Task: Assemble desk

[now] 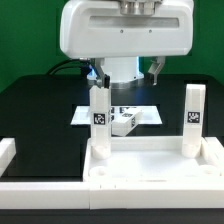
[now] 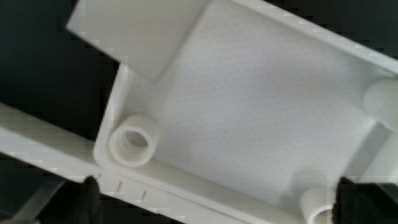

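Jaws spread wide and holding nothing, I hang over the near edge of the desk tabletop [image 1: 150, 178].

From the exterior view's left: a low border wall [image 1: 8, 152] edges the black table [image 1: 40, 105], with open room between it and the tabletop. One leg [image 1: 100, 112] stands upright in the far left corner and a second leg [image 1: 192, 112] in the far right. My gripper [image 1: 125, 75] sits in front of the gap between them. Behind them a loose tagged leg [image 1: 125, 123] lies on the marker board [image 1: 85, 115]. Close below me is a round socket [image 2: 128, 143]. A green backdrop [image 1: 20, 40] stands behind.
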Controlling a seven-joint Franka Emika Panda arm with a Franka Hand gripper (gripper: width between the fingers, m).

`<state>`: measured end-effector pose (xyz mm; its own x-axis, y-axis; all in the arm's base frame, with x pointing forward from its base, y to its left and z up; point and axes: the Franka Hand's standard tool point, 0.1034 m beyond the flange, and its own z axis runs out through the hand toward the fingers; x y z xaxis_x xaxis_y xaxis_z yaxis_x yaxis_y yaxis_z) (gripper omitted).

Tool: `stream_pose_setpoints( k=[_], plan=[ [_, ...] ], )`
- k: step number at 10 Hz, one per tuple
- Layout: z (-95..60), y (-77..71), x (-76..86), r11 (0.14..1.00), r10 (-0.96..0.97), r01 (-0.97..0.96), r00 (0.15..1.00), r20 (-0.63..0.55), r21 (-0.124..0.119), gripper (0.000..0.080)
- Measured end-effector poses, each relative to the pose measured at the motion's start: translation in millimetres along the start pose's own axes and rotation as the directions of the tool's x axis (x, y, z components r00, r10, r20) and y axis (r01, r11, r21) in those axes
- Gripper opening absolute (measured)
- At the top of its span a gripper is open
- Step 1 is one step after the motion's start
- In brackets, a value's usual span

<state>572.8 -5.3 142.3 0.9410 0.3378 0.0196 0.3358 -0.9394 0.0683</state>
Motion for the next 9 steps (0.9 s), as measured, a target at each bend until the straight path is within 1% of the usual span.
stream_pose_setpoints(
  k=[2,3,4,5,6,7,8,9],
  plan=[
    [-1.1,0.1,0.0,0.989,0.145,-0.145,0.989,0.002,0.001,0.0649],
    [-10.9,2.1,-0.2,0.974,0.225,-0.225,0.974,-0.001,0.003,0.0649],
    [-16.7,-1.8,-11.8,0.940,0.340,-0.340,0.940,0.000,0.013,0.0649],
    [-20.0,-5.5,-35.1,0.901,0.434,-0.434,0.901,0.018,0.027,0.0649],
    [-13.5,-8.1,-54.7,0.835,0.547,-0.548,0.836,0.037,0.046,0.0649],
    [-0.4,-12.1,-64.0,0.768,0.636,-0.638,0.770,0.047,0.053,0.0649],
    [6.0,-18.9,-57.7,0.765,0.642,-0.643,0.766,0.021,0.047,0.0649],
    [4.8,-21.8,-55.9,0.743,0.667,-0.667,0.745,0.030,0.058,0.0649]
  ],
)
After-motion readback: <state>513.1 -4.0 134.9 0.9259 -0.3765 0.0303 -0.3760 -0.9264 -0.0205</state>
